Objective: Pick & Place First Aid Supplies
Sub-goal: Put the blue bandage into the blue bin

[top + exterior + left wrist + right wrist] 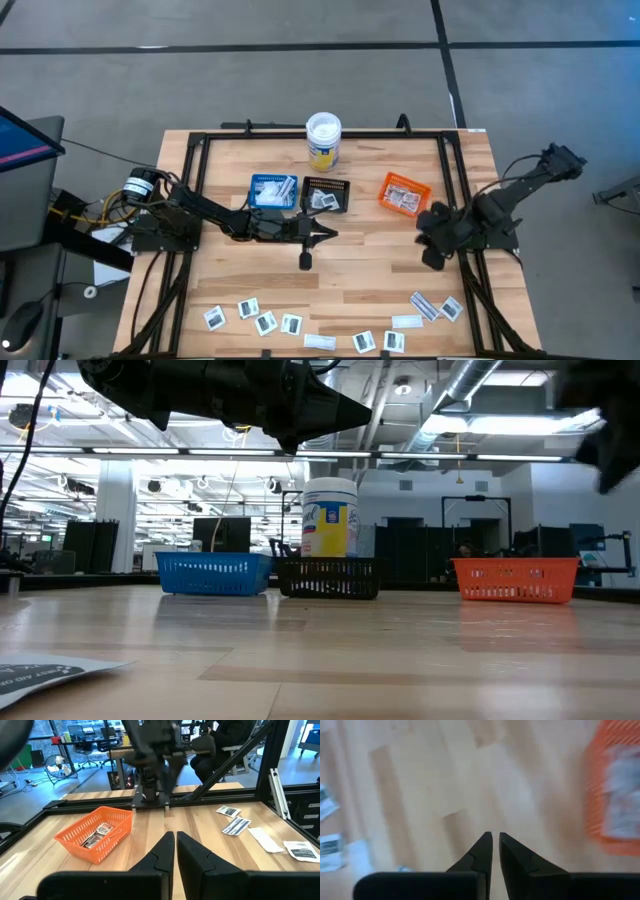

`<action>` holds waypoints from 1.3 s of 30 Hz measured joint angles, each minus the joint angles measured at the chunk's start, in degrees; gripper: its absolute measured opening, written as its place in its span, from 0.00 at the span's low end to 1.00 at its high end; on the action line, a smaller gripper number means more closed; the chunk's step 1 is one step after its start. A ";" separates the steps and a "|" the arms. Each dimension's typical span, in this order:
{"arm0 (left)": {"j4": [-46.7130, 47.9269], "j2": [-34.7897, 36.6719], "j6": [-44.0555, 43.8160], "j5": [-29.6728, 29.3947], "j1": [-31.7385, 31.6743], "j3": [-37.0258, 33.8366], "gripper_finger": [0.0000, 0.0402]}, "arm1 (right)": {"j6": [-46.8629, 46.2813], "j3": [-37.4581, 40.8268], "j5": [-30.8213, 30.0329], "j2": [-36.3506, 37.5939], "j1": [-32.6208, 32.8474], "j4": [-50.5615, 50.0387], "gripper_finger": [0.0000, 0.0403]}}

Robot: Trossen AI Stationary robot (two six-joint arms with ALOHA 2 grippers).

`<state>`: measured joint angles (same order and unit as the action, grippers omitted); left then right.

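Observation:
Several first aid supplies, small flat paper packets (pixel 291 323), lie flat along the table's near edge. More packets lie in the orange tray (pixel 403 194), the black tray (pixel 326 195) and the blue tray (pixel 272 191). My left gripper (pixel 325 236) hangs level over the table's middle, just near of the black tray, shut and with nothing in it (pixel 175 840). My right gripper (pixel 425 238) is above the wood near the right edge, near of the orange tray (pixel 615 790), slanting down, its fingers (pixel 495 845) together with nothing between them.
A white-lidded tub (pixel 323 140) stands at the far edge behind the trays. A black frame (pixel 190 160) runs around the table. In the left wrist view, packets (pixel 236 825) lie in the orange tray (pixel 95 834), with my right arm (pixel 155 760) beyond.

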<state>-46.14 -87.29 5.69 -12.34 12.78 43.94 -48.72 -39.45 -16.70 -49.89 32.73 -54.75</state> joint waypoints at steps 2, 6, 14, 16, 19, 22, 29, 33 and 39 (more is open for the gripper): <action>0.21 0.00 0.00 -0.02 -0.02 0.00 0.05 | -2.80 3.97 4.77 1.38 1.97 4.33 0.07; 0.17 0.00 -0.22 -0.02 0.00 0.00 0.05 | -6.26 10.11 14.37 1.12 5.67 13.72 0.07; -0.16 0.00 -1.92 -0.02 0.00 0.00 0.05 | 5.48 12.06 16.71 -5.21 12.76 25.88 0.09; -0.16 0.00 -1.92 -0.02 0.00 0.00 0.05 | 10.57 12.03 16.42 -7.26 13.92 28.62 0.08; -0.16 0.00 -1.81 -0.04 -0.02 0.00 0.05 | 17.39 12.03 16.37 -10.34 14.68 29.65 0.06; -0.16 0.00 -1.70 -0.04 0.00 0.00 0.05 | 18.92 12.03 16.44 -12.95 13.85 29.06 0.04; -0.18 0.00 -1.87 0.04 -0.96 0.00 0.05 | 8.50 12.03 21.44 -17.73 12.72 30.87 0.09; -0.18 0.00 -2.12 -0.15 -1.80 0.00 0.05 | 4.24 12.03 21.15 -20.47 14.35 34.24 0.17; -0.18 0.00 -4.73 -0.11 -1.92 0.00 0.05 | -2.30 11.85 17.11 -25.58 16.66 36.60 0.28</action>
<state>-46.33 -87.29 0.96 -12.45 10.85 43.94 -51.02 -27.61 0.41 -75.48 49.39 -18.15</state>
